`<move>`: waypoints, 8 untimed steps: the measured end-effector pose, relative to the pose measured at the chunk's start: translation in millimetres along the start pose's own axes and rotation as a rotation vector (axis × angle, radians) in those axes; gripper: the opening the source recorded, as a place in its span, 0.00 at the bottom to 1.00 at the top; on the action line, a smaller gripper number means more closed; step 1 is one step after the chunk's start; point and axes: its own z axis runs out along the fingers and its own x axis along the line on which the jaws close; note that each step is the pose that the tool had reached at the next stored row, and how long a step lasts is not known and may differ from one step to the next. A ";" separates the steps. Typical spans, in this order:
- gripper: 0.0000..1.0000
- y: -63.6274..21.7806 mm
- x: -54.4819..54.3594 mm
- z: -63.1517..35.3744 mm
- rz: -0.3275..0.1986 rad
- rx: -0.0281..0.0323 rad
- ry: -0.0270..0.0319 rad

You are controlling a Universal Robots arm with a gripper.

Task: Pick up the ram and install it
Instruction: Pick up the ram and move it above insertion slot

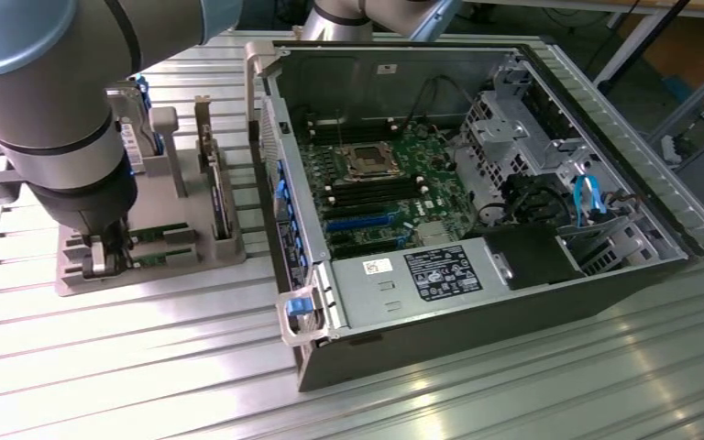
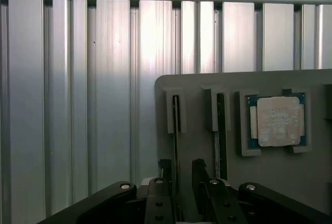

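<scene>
The ram (image 2: pixel 176 130) stands on edge in a slot of the grey holder (image 2: pixel 197 81), a thin green stick seen edge-on. My gripper (image 2: pixel 181 171) is open and straddles its near end, one dark finger on each side with small gaps. A second stick (image 2: pixel 221 130) stands in the neighbouring slot. In the exterior view my gripper (image 1: pixel 103 259) is down in the holder (image 1: pixel 144 275) at that view's left, with the green ram (image 1: pixel 164 259) reaching out from under it. The open computer case (image 1: pixel 475 302) holds the motherboard (image 1: pixel 383 197).
A square silver-topped CPU chip (image 2: pixel 277 121) sits in a pocket of the holder beside the sticks. Upright cards (image 1: pixel 217 192) stand in the holder close to my arm. The ribbed aluminium table (image 1: pixel 144 367) lies around the holder and case. The CPU socket (image 1: pixel 370 162) sits mid-board.
</scene>
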 end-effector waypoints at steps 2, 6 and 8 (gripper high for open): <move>0.30 -2.5 0.0 -0.1 0.000 0.0000 0.0000; 0.30 -12.4 0.1 -0.6 0.000 -0.0001 0.0001; 0.30 -16.8 0.1 -0.7 0.000 0.0000 0.0000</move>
